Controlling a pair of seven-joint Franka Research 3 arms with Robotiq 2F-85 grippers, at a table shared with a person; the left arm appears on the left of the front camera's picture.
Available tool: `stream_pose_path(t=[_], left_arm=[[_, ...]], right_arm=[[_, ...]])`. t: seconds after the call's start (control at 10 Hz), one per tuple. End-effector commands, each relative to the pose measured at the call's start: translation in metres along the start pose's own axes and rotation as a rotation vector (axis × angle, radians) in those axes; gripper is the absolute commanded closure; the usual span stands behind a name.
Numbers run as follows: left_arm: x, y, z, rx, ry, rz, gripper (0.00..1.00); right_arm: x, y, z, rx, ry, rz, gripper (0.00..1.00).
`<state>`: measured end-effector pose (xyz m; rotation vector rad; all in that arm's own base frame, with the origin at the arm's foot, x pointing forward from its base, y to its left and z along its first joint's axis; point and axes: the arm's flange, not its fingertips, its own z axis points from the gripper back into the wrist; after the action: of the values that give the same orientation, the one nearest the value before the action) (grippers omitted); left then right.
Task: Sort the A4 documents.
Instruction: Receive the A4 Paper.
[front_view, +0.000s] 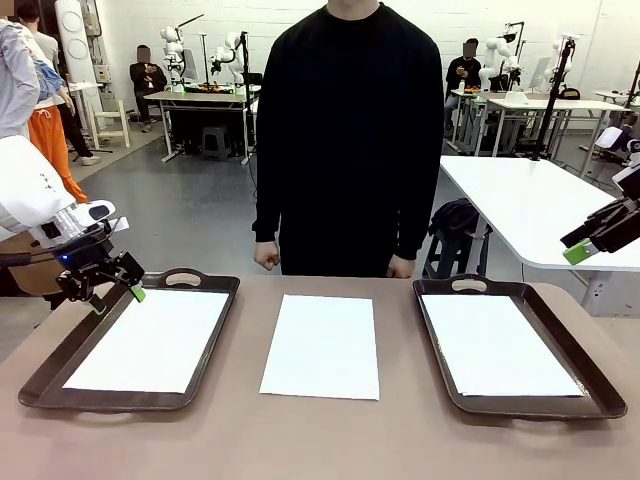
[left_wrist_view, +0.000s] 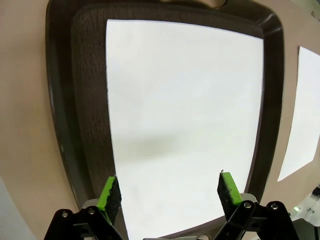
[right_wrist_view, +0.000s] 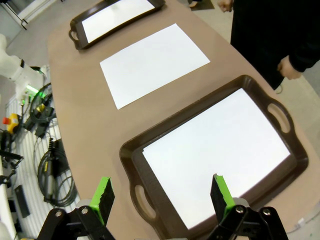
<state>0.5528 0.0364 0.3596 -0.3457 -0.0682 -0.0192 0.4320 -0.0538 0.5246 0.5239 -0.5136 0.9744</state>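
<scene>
Three white A4 sheets lie on the brown table. One sheet (front_view: 146, 340) rests in the left dark brown tray (front_view: 45, 372), one sheet (front_view: 322, 345) lies bare on the table in the middle, and one sheet (front_view: 497, 344) rests in the right tray (front_view: 590, 372). My left gripper (front_view: 117, 298) hovers open above the left tray; its wrist view looks straight down on that sheet (left_wrist_view: 185, 125) between green pads (left_wrist_view: 109, 192). My right gripper (front_view: 578, 252) hangs open high beyond the right tray, looking down on that sheet (right_wrist_view: 220, 152) and the middle sheet (right_wrist_view: 152, 62).
A person in black stands at the table's far edge, fists (front_view: 267, 257) near it. Cables and gear (right_wrist_view: 42, 150) lie below the table's near side in the right wrist view. White tables and other people stand farther back.
</scene>
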Motion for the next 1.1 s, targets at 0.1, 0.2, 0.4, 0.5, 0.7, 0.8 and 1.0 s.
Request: stream_pose_path(t=[0.1,0.2,0.4,0.5,0.7,0.8,1.0], left_arm=[[-0.012,-0.076,0.034,-0.007,-0.140,-0.245,0.00],[-0.021,-0.097,0.051,-0.031,-0.184,-0.344,0.00],[-0.033,-0.102,0.089,-0.110,-0.238,-0.499,0.00],[-0.040,-0.096,0.113,-0.164,-0.243,-0.570,0.00],[-0.068,-0.091,0.167,-0.172,-0.308,-0.780,0.00],[-0.081,-0.091,0.186,-0.153,-0.329,-0.882,0.00],[-0.091,-0.097,0.202,-0.094,-0.386,-0.896,0.00]], right_arm=[[0.000,0.000,0.000,-0.011,0.002,0.000,0.00],[0.000,0.000,0.000,-0.011,0.002,0.000,0.00],[0.000,0.000,0.000,-0.011,0.002,0.000,0.00],[0.000,0.000,0.000,-0.011,0.002,0.000,0.00],[0.000,0.000,0.000,-0.011,0.002,0.000,0.00],[0.000,0.000,0.000,-0.011,0.002,0.000,0.00],[0.000,0.000,0.000,-0.011,0.002,0.000,0.00]])
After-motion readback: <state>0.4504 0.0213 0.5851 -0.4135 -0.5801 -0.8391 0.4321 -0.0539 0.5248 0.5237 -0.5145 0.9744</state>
